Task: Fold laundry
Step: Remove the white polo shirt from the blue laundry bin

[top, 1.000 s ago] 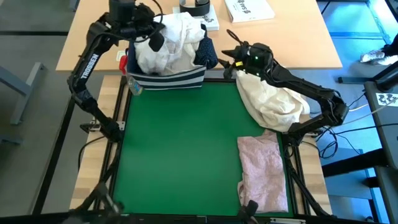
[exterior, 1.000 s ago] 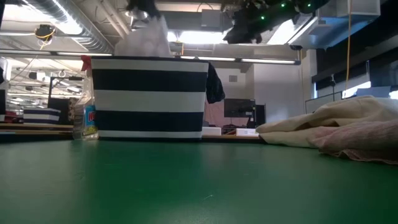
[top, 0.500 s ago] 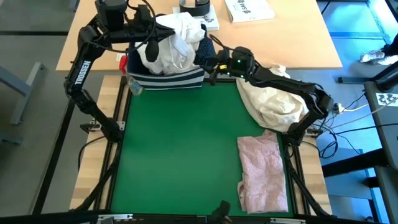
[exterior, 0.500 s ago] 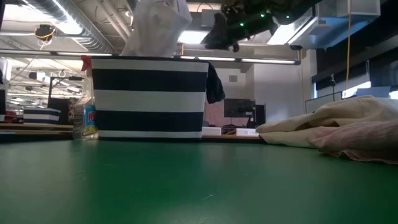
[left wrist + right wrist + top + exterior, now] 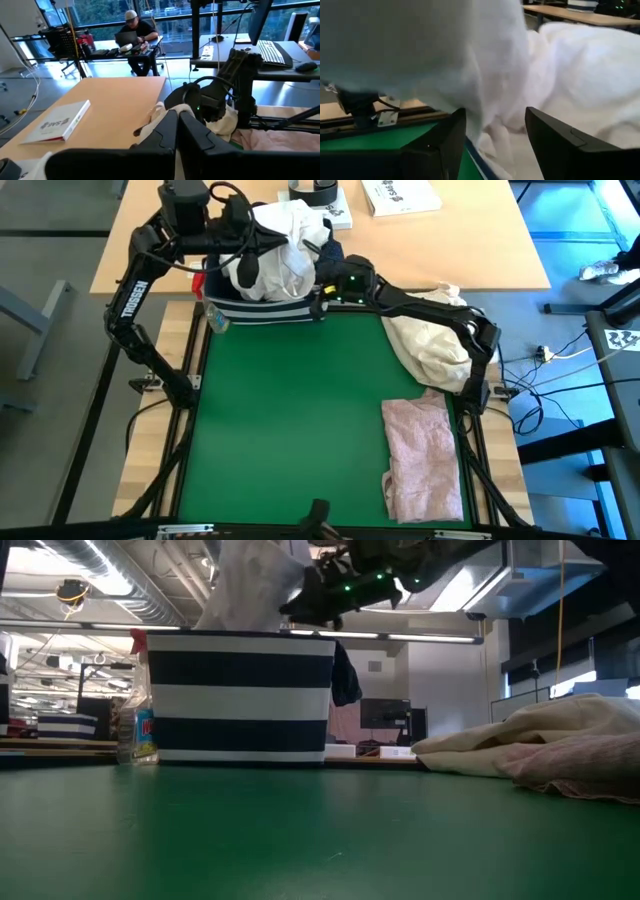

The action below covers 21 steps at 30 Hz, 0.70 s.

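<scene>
A navy fabric bin with white stripes (image 5: 268,307) (image 5: 240,695) stands at the green mat's far edge. The white shirt (image 5: 285,240) (image 5: 255,580) (image 5: 420,45) rises out of it in a heap, and my left gripper (image 5: 243,265) (image 5: 176,127) is shut on the shirt above the bin's left half. My right gripper (image 5: 320,290) (image 5: 300,608) (image 5: 495,145) is open at the bin's right near corner, with a hanging fold of the shirt between its fingers. A navy shirt (image 5: 332,265) drapes over the bin's right rim. The pale pink top (image 5: 425,460) lies flat at the near right. My left gripper pinches a bunched part of the white shirt (image 5: 155,115) between its two shut fingers, which come nearly level from the table's left. The fingers hide the place of contact. The shirt is drawn up above the bin's rim, its lower part still inside the bin. My right gripper has a hanging fold of the white shirt (image 5: 492,100) between its open fingers; I cannot tell whether they touch it.
A cream-beige cloth bundle (image 5: 435,345) (image 5: 540,745) lies at the mat's right edge, beyond the pink top. A spray bottle (image 5: 214,315) (image 5: 138,720) stands at the bin's left. Books (image 5: 400,195) lie on the wooden table behind. A person sits at a desk (image 5: 135,37) far off.
My left gripper has risen, drawing the white shirt higher out of the bin. My right gripper has left the space just right of the bin and gone toward the table's left and a little down, to the bin's right near corner, staying open.
</scene>
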Each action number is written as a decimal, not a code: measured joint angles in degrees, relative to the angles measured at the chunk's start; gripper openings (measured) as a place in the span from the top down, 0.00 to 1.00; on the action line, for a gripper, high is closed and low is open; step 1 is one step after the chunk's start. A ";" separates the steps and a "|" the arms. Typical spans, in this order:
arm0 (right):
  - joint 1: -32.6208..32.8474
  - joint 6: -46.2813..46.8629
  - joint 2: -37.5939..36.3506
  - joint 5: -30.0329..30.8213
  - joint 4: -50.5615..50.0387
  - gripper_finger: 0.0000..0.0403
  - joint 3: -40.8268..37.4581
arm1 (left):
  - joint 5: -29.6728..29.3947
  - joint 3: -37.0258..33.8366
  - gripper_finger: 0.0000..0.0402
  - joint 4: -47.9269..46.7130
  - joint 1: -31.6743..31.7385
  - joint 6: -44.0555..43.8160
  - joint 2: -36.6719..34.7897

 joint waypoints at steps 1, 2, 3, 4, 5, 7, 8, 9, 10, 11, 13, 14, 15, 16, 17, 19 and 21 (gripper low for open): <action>0.05 -0.01 0.05 -1.11 0.03 0.49 0.44 | 0.00 0.00 0.99 0.00 -0.09 0.02 0.00; 0.05 -0.22 0.05 -3.00 0.04 0.49 0.71 | 0.00 0.00 0.99 0.00 -0.21 0.00 0.00; 0.05 -0.79 0.03 -4.51 0.69 0.49 0.83 | 0.01 0.00 0.99 0.00 -0.25 0.02 0.00; 0.03 -1.54 0.00 -5.26 1.29 0.49 0.87 | 0.02 0.00 0.99 0.01 -0.28 0.00 0.00; 0.03 -1.79 0.00 -5.32 1.89 0.49 0.87 | 0.01 0.00 0.99 0.00 -0.28 0.01 0.00; -0.01 -1.87 0.02 -5.25 3.37 0.50 0.87 | 0.00 0.00 0.99 0.00 -0.28 0.02 0.00; -0.01 -1.95 0.02 -5.27 4.51 0.52 0.87 | 0.00 0.00 0.99 0.00 -0.28 0.02 0.00; -0.03 -2.09 0.02 -5.31 5.52 0.55 0.87 | 0.00 0.00 0.99 0.00 -0.28 0.02 0.00; -0.03 -2.75 0.01 -5.50 6.15 0.59 0.87 | 0.00 0.00 0.99 0.02 -0.28 0.04 0.00; -0.03 -3.75 -0.02 -5.75 6.35 0.63 0.87 | 0.00 0.00 0.99 0.00 -0.28 0.18 0.00; 0.07 -6.01 -0.02 -5.92 5.81 0.76 0.87 | -0.03 0.00 0.99 0.00 -0.26 0.31 0.00; 0.09 -6.58 -0.02 -6.42 5.55 0.83 0.87 | -0.09 0.00 0.99 0.00 -0.26 0.35 0.00; -0.06 -7.19 -0.13 -6.98 5.54 0.90 0.87 | -0.39 0.00 0.99 0.00 -0.28 0.37 0.00; -0.06 -7.57 -0.42 -7.20 5.45 0.95 0.85 | -1.01 0.00 0.99 0.00 -0.28 0.42 -0.05; -0.04 -7.78 -0.98 -7.16 5.39 0.97 0.85 | -1.99 -0.02 0.99 0.00 -0.28 0.48 -0.21; -0.03 -7.80 -2.31 -6.57 3.83 0.96 2.42 | -4.68 -0.02 0.99 0.28 -0.28 1.27 -0.68; -0.06 -9.33 -4.08 -5.79 0.75 0.97 5.39 | -7.34 -0.02 0.99 1.02 -0.26 2.53 -1.59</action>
